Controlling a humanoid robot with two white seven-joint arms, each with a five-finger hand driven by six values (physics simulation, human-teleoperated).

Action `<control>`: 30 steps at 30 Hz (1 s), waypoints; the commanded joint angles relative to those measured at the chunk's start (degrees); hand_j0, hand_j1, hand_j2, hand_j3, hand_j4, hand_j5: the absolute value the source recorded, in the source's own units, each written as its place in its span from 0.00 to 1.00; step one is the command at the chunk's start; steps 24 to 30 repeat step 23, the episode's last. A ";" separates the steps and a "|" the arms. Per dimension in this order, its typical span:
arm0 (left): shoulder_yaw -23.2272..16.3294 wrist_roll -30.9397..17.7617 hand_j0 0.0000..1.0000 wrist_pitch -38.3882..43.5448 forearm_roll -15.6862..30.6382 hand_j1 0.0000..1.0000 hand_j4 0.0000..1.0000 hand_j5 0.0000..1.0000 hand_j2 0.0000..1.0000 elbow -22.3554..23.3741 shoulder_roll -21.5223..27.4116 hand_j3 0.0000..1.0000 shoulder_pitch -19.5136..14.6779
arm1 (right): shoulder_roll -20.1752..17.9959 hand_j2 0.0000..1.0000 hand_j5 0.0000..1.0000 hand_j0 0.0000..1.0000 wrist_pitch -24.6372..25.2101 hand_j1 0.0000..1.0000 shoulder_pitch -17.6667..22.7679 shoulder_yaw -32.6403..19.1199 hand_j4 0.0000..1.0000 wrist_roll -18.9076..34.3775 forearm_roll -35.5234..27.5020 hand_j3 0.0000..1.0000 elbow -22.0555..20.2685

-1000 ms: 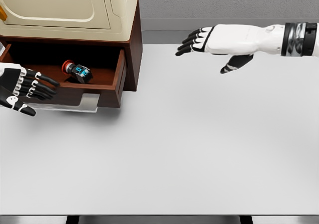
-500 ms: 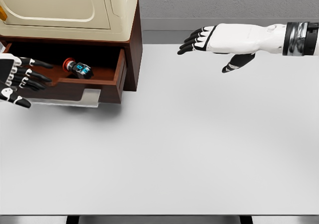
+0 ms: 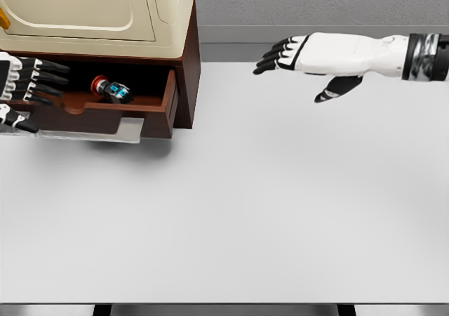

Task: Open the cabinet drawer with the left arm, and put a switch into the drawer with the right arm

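Switch [image 3: 111, 89] in open drawer [image 3: 98, 116], right hand [image 3: 309, 60] spread, empty

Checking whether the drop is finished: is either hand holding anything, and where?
Nothing is held. The switch lies in the drawer; left hand and right hand are open.

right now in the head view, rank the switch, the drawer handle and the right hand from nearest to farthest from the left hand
1. Switch, in the open drawer, just right of the left hand.
2. Drawer handle, on the drawer front, lower right.
3. Right hand, far right above the table.
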 commanded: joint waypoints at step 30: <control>2.64 -0.02 1.00 -6.80 6.85 1.00 1.00 1.00 1.00 -0.09 -11.42 1.00 0.04 | -3.34 1.00 1.00 1.00 0.17 1.00 2.29 -3.35 1.00 -0.03 -0.32 1.00 -0.06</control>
